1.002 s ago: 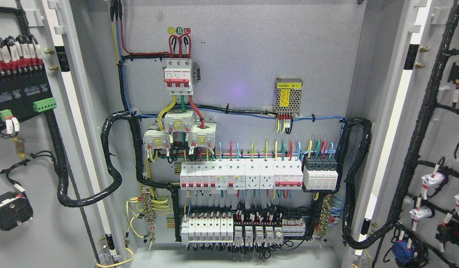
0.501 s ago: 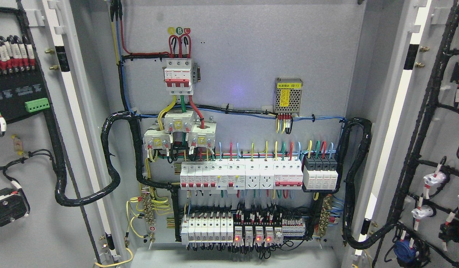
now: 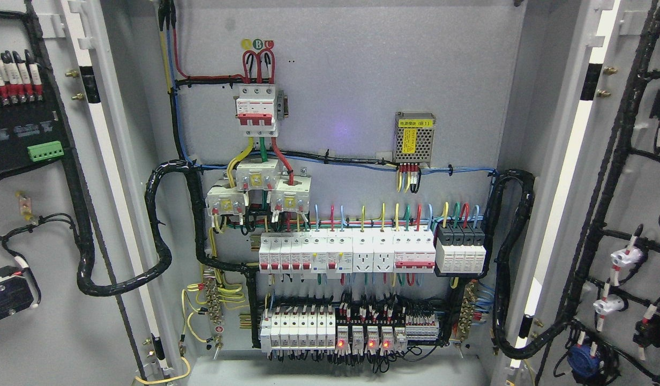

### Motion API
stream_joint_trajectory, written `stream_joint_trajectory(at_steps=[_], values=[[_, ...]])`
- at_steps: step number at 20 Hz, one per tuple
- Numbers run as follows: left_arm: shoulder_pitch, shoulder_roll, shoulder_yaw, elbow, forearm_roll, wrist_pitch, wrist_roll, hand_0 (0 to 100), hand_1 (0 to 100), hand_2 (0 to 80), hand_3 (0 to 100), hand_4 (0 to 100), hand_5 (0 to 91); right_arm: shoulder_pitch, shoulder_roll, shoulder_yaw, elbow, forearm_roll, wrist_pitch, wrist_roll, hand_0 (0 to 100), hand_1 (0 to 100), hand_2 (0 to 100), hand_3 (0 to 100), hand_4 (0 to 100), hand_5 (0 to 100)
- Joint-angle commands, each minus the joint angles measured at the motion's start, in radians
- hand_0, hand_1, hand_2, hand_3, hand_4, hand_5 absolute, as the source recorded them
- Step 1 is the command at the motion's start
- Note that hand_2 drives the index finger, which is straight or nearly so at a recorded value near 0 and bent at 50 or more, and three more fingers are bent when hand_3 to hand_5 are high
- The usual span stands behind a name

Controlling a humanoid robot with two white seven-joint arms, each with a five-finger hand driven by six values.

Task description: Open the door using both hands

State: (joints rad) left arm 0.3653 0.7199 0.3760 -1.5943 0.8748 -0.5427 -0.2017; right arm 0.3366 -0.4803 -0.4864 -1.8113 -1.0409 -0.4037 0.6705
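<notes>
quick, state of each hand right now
left hand: not in view, cannot be told
right hand: not in view, cannot be told

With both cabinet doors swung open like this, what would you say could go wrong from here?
1. The black cable loom bridging to the left door could be strained if that door swings wider.
2. The loom to the right door may pull the same way.
3. Red lights on the bottom relay row suggest live power, so reaching inside could be hazardous.
</notes>
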Motion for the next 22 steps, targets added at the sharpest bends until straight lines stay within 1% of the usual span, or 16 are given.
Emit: stream_joint_trajectory(at_steps=[1,3,4,13,16,22], values=[[-0.037,0.041,-0.005,0.082,0.015,0.013,0.004,0,0,0.0,0,0,0.0,0.010,-0.001,-0.017,0.026,-0.027,0.000,0.014,0,0,0,0,0,0],[-0.057,0.044,-0.005,0.096,0.015,0.038,0.004,0,0,0.0,0,0,0.0,0.010,-0.004,-0.017,0.026,-0.054,0.000,0.049,0,0,0,0,0,0],[-0.063,0.044,-0.006,0.102,0.015,0.043,0.004,0,0,0.0,0,0,0.0,0.013,-0.006,-0.017,0.026,-0.065,0.000,0.058,0,0,0,0,0,0],[-0.095,0.047,-0.029,0.135,0.015,0.047,0.004,0,0,0.0,0,0,0.0,0.016,-0.009,-0.024,0.060,-0.084,0.000,0.060,0,0,0,0,0,0],[-0.112,0.050,-0.037,0.155,0.015,0.047,0.004,0,0,0.0,0,0,0.0,0.016,-0.024,-0.024,0.060,-0.084,0.000,0.061,0,0,0,0,0,0],[-0.144,0.064,-0.045,0.200,0.027,0.047,0.004,0,0,0.0,0,0,0.0,0.018,-0.023,-0.024,0.023,-0.084,0.000,0.061,0,0,0,0,0,0]])
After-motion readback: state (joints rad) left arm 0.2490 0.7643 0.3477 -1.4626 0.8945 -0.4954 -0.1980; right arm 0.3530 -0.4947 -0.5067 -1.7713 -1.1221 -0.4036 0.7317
